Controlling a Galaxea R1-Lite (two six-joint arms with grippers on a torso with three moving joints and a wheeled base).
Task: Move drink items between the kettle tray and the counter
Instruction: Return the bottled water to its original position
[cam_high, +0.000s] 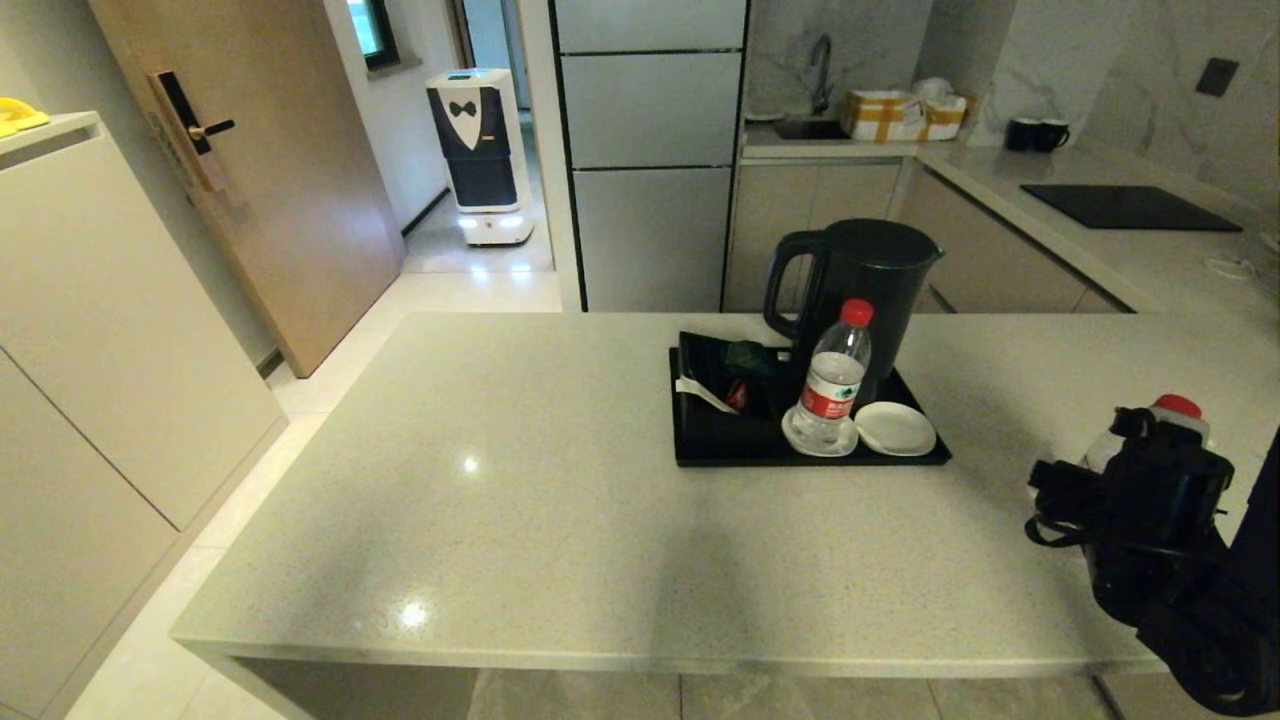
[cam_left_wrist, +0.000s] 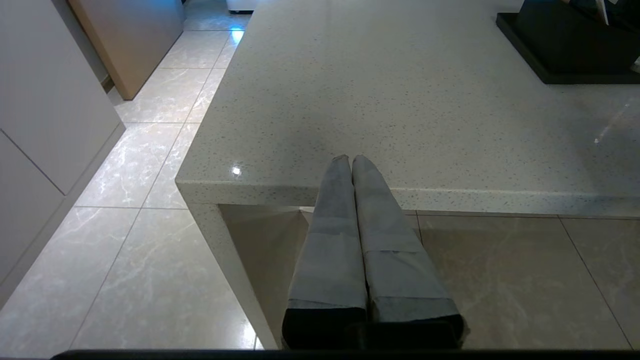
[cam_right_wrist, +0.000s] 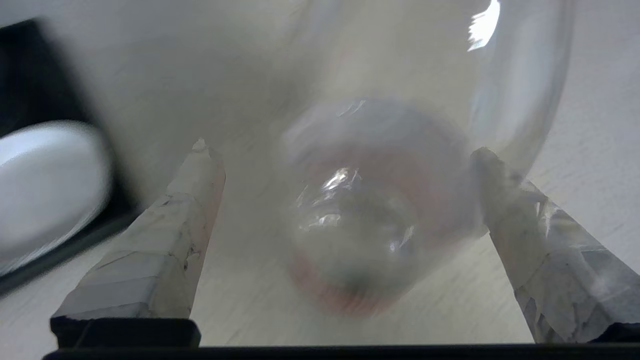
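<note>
Off the near left corner of the large light grey speckled stone counter (cam_high: 520, 500), the left gripper (cam_left_wrist: 351, 159) hangs parked over the floor tiles, its padded fingers (cam_left_wrist: 340, 200) pressed together on nothing, out of the way of the work.

Right of the counter's middle sits the flat rectangular black kettle tray (cam_high: 720, 445), low-rimmed, with the black electric kettle (cam_high: 860, 290) at its back. One small clear plastic water bottle with a red cap and red-and-white label (cam_high: 832, 385) stands upright on the left white round coaster (cam_high: 800, 440). The neighbouring white round coaster (cam_high: 895, 428) is bare, which suggests a slot meant for a second bottle.

At the far right, that second clear red-capped bottle (cam_high: 1170, 418) stands on the counter, well apart from the tray and mostly hidden behind the right gripper (cam_right_wrist: 345, 155). The wrist camera shows the taped fingers (cam_right_wrist: 170, 240) spread wide, one on each side of the bottle (cam_right_wrist: 360, 220), neither clearly pressing it. Whether this is the start of a pickup or the end of a set-down cannot be told; either way, the bottle is not pinched.
</note>
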